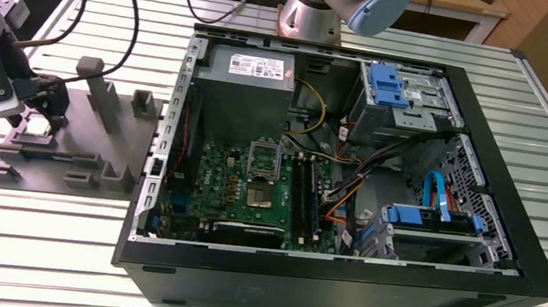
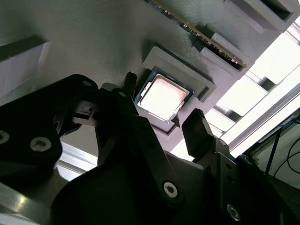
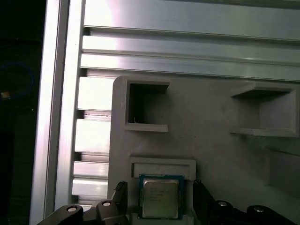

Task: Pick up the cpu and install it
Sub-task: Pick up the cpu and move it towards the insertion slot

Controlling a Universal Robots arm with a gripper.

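One pincer (image 3: 160, 199) is hanging low over one grey moulded tray (image 3: 215, 150), and its two black fingers (image 3: 121, 197) are standing spread apart on opposite sides of the one cpu (image 3: 160, 197), gripping nothing. In the first wrist view a narrow strip of tray is showing between each finger and the chip's nearer edge, so the pincer is bracketing the cpu without touching it. The cpu is lying flat, metal top upward, in a shallow square recess of the tray, just beside a low raised lip. In the second wrist view the same chip (image 2: 163, 97) is catching the light between the fingertips (image 2: 199, 131), with the pincer (image 2: 164, 110) straddling it, and one thin circuit strip (image 2: 201, 35) is standing on edge in a slot nearby. Two empty rectangular pockets (image 3: 145, 105) are opening in the tray beyond the chip. In the exterior view the pincer (image 1: 43, 115) and cpu (image 1: 37, 127) are sitting at the tray's (image 1: 101, 151) end toward the exterior view's left, and the tray is resting on a slatted metal surface (image 1: 41, 236). To the exterior view's right, well apart from the chip, one open computer case (image 1: 342, 283) is lying on its side, showing one green motherboard (image 1: 249, 197), one silver socket frame (image 1: 264, 156) and two blue drive brackets (image 1: 388, 85).
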